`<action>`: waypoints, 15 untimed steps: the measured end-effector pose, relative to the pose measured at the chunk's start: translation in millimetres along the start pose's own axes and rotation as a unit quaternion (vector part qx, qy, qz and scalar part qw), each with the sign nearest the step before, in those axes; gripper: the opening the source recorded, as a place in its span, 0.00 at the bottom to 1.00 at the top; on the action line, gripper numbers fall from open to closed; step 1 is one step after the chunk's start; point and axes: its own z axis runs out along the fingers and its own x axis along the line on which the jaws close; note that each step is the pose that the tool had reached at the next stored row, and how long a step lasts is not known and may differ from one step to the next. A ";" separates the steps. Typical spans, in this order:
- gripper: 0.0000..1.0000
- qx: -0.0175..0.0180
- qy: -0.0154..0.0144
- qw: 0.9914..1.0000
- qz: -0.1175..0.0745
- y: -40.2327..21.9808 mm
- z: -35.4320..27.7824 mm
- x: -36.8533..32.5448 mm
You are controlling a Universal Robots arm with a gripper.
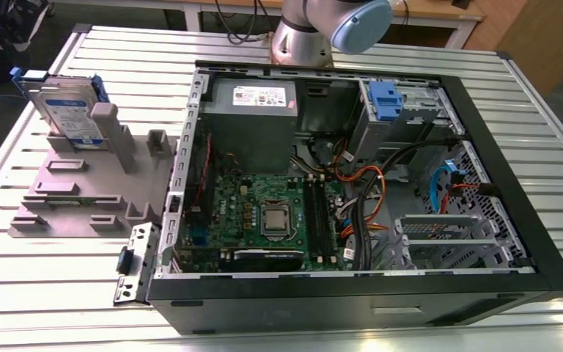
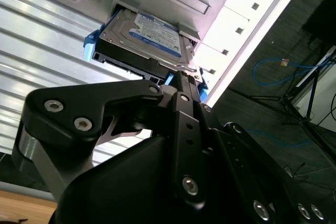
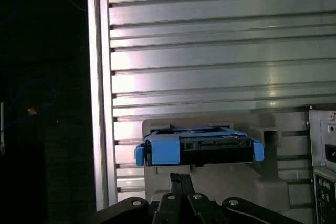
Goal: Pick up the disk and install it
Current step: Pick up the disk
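The disk [image 1: 67,110] stands on edge in a slot of the grey holder [image 1: 86,191] at the exterior view's left, silver with a white-and-blue label and a blue carrier around it. In both wrist views the disk [image 2: 152,32] [image 3: 199,148] lies just beyond my gripper [image 2: 181,74] [image 3: 181,177]. The two black fingers lie together, shut on nothing, and point at the disk's edge with a small gap between.
An open black computer case [image 1: 516,220] fills the middle and right of the ribbed metal table [image 1: 47,293]. Inside are a grey power-supply box [image 1: 252,95], a motherboard [image 1: 262,213], cables and a blue-tabbed drive bay [image 1: 386,99]. The arm's base [image 1: 306,33] stands behind the case.
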 end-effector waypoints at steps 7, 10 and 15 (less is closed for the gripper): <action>0.11 0.000 0.000 1.000 -0.005 0.0 0.0 0.0; 0.11 0.000 0.001 1.000 -0.012 0.0 0.1 0.0; 0.11 0.001 0.002 0.999 -0.038 0.0 0.0 0.0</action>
